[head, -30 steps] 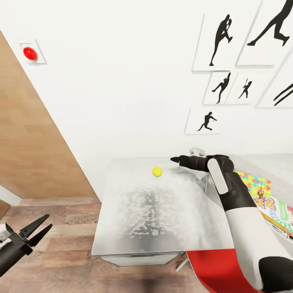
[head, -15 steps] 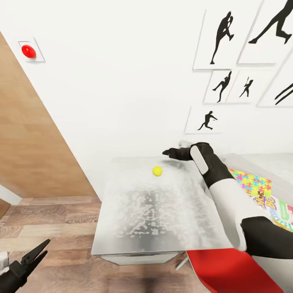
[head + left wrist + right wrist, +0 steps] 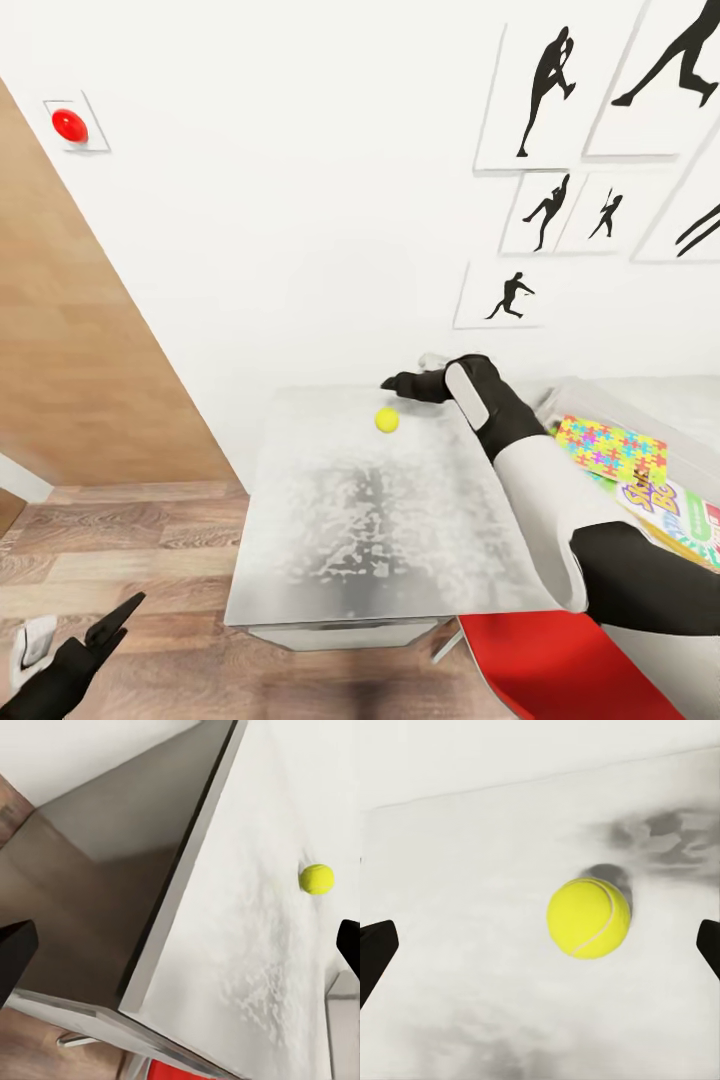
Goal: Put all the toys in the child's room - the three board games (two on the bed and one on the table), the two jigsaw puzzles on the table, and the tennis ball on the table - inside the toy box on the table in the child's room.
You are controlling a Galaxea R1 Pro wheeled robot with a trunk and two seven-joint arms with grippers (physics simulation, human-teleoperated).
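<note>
Tennis ball [image 3: 387, 420] rests on the surface [image 3: 330, 540]; released right pincer [image 3: 392, 382] hovers at its twelve o'clock, left pincer [image 3: 115, 622] also released.

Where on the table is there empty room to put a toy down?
The table is bare from its near edge up to the tennis ball, and out to its left edge. It is crowded on the right, where the jigsaw puzzle and Skip-Bo game lie beside the right arm.
</note>
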